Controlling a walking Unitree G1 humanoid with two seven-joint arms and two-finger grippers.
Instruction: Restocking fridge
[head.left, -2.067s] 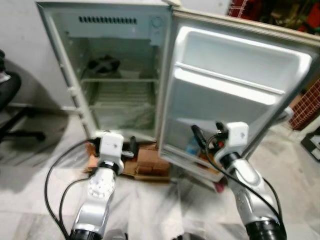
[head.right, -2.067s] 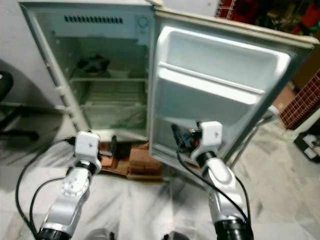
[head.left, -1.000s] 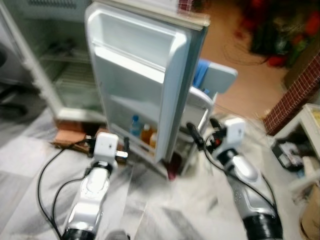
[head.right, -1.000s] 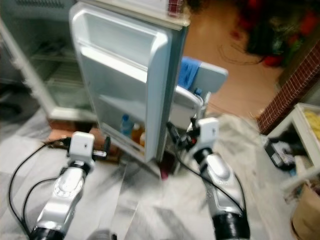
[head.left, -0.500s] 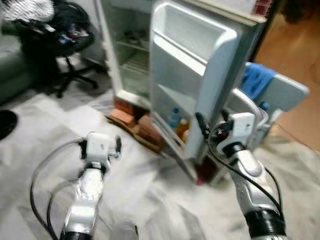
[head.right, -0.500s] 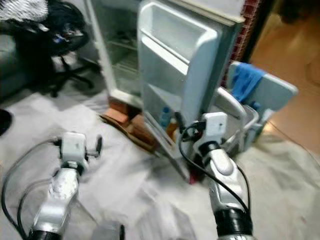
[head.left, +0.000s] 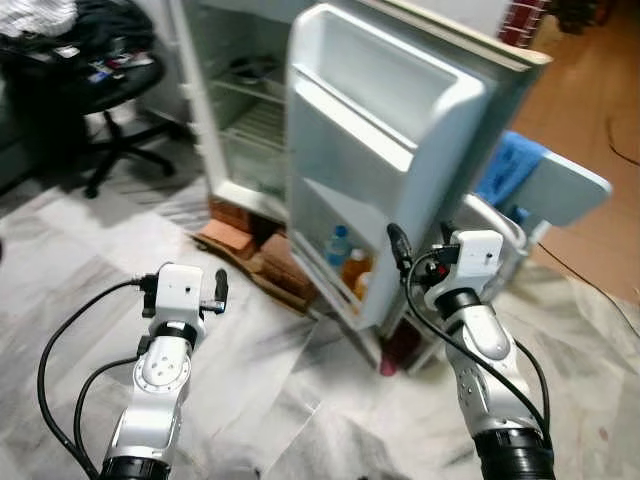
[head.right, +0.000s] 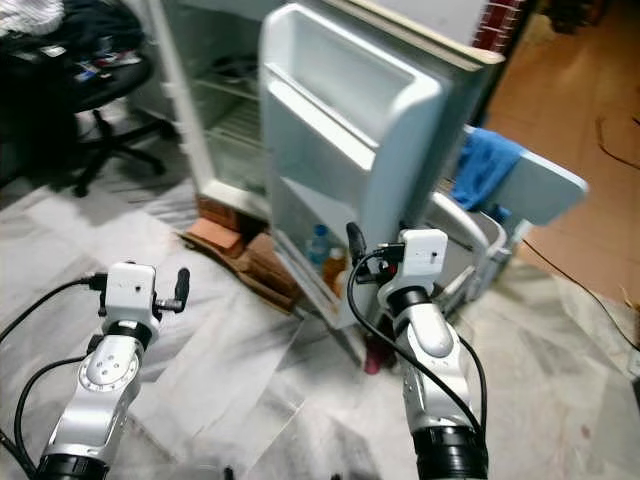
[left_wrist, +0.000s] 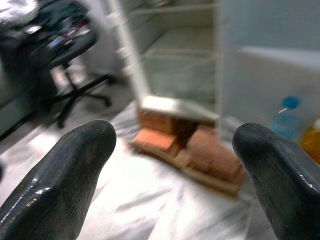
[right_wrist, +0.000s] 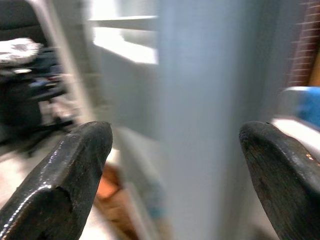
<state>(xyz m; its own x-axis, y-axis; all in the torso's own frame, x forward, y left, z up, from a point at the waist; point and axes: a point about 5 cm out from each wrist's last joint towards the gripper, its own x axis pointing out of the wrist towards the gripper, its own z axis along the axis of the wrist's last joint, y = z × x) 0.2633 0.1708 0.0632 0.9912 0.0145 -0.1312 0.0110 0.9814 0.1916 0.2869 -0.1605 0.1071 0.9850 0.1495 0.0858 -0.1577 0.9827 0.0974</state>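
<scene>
The fridge (head.left: 250, 100) stands open with dishes on the upper shelf. Its door (head.left: 380, 130) swings out toward me. The door's bottom shelf holds a blue-capped bottle (head.left: 338, 245) and an orange bottle (head.left: 354, 268); both bottles (left_wrist: 286, 120) also appear in the left wrist view. My left gripper (head.left: 183, 282) hangs open and empty over the floor, left of the door. My right gripper (head.left: 420, 240) is open and empty, close to the door's outer edge (right_wrist: 200, 100).
Bricks and cardboard (head.left: 245, 245) prop up the fridge base. A black office chair (head.left: 100, 90) stands at the left. Behind the door is a white chair with a blue cloth (head.left: 510, 170). A small red object (head.left: 388, 365) lies on the floor below the door.
The whole view has swung and shifted, so the camera has moved. The fridge door now sits more central. Both grippers remain open and empty.
</scene>
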